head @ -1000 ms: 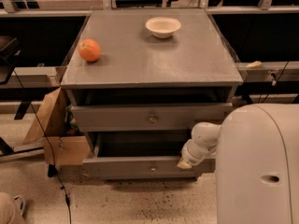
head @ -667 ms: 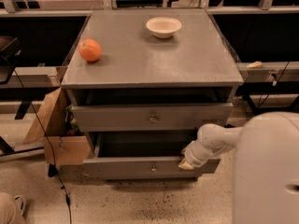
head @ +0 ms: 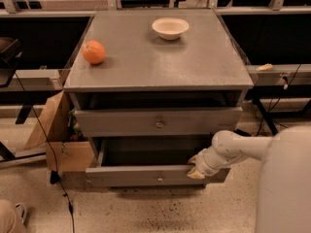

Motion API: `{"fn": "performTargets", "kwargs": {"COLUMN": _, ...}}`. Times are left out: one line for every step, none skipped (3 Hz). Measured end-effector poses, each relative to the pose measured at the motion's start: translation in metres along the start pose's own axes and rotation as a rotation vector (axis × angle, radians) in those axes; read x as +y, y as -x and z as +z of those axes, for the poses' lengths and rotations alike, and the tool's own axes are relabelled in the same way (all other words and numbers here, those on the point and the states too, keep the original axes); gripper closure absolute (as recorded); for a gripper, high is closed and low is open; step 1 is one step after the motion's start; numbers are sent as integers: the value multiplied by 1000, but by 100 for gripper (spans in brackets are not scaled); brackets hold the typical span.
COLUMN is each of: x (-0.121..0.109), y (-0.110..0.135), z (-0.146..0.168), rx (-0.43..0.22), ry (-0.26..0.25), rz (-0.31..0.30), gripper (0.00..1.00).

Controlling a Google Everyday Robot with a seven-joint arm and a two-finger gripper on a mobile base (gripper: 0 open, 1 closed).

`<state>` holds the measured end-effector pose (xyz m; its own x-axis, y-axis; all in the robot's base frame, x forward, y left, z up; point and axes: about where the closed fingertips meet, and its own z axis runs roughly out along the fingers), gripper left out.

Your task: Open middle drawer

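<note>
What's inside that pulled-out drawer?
The middle drawer shows only a dark bare floor; its back is hidden under the drawer above. The end effector sits at its front's right end.

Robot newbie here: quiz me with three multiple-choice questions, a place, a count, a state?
1. Where is the gripper? A above the cabinet top; B at the front of the middle drawer, right of its knob; C on the floor.
2. Things on the cabinet top? A one; B four; C two.
3. The middle drawer is: A pulled out; B shut flush; C removed.
Answers: 1 B, it sits at that front's edge; 2 C, an orange and a bowl; 3 A, its dark inside shows.
</note>
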<state>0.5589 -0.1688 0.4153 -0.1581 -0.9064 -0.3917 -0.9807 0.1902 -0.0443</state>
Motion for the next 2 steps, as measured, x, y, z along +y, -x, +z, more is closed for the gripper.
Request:
{"fn": "performTargets", "kwargs": {"x": -1, "y": 1, "z": 0, "rx": -4, "ry": 1, "rz": -3, "gripper": 11}}
{"fn": "performTargets", "kwargs": {"x": 6, "y": -9, "z": -1, "rx": -52, "ry": 19, "rz": -34, "gripper": 0}}
